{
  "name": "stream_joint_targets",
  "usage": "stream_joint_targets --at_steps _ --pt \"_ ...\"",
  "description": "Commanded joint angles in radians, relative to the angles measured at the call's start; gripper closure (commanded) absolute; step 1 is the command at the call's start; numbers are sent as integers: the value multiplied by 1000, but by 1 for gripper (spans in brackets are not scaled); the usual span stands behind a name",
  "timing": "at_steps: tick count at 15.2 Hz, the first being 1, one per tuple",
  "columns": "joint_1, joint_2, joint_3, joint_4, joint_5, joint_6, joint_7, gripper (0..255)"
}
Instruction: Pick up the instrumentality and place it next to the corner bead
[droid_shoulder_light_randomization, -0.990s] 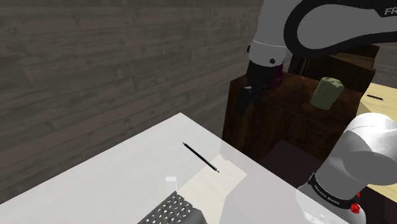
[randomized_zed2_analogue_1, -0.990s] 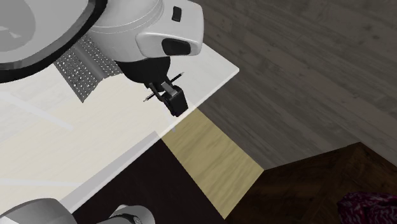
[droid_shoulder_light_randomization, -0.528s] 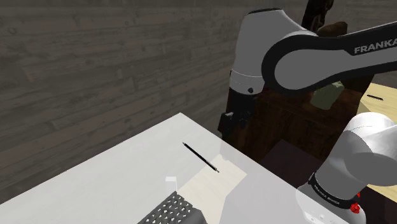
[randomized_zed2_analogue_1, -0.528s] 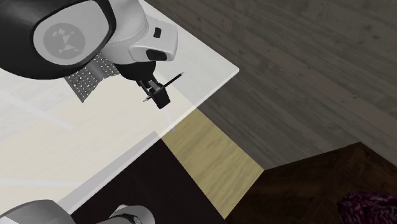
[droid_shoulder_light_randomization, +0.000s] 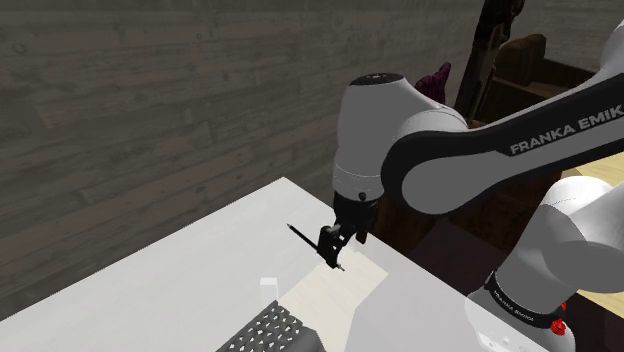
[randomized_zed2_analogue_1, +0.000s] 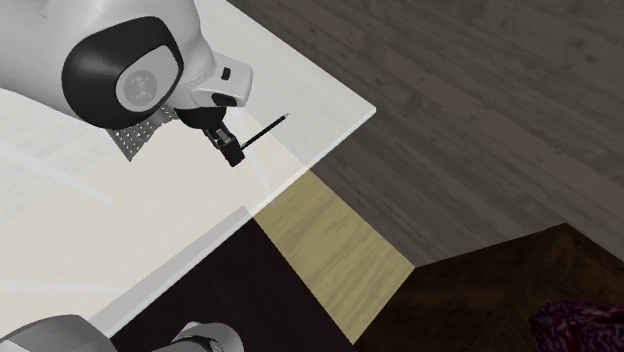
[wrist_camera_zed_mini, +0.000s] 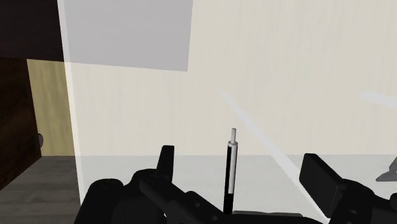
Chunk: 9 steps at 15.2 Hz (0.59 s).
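the gripper (wrist_camera_zed_mini: 240, 159) hangs spread just over the black pen (wrist_camera_zed_mini: 230, 173), one finger at each side, not touching it (the pen lies flat on the white desk (droid_shoulder_light_randomization: 180, 280), near the perforated corner bead (droid_shoulder_light_randomization: 268, 334)).

the light is soft and even, falling from above: the white table (droid_shoulder_light_randomization: 170, 285) is bright, the plank floor (droid_shoulder_light_randomization: 150, 90) dim. pale streaks and greyer, faint-edged patches lie across the tabletop, and the arm (droid_shoulder_light_randomization: 400, 140) shades gently from light crown to darker underside. outlines are crisp to every border, the black pen (wrist_camera_zed_mini: 230, 172) sharp against the pale top.
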Motion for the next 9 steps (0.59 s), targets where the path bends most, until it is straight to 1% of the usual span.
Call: stream_joint_targets --at_steps 1,6,9 --pt "-6 38 20 -2 -1 40 12 0" --pt "-13 95 49 -33 -3 127 20 0" --pt "-14 102 52 -36 -3 137 21 0"
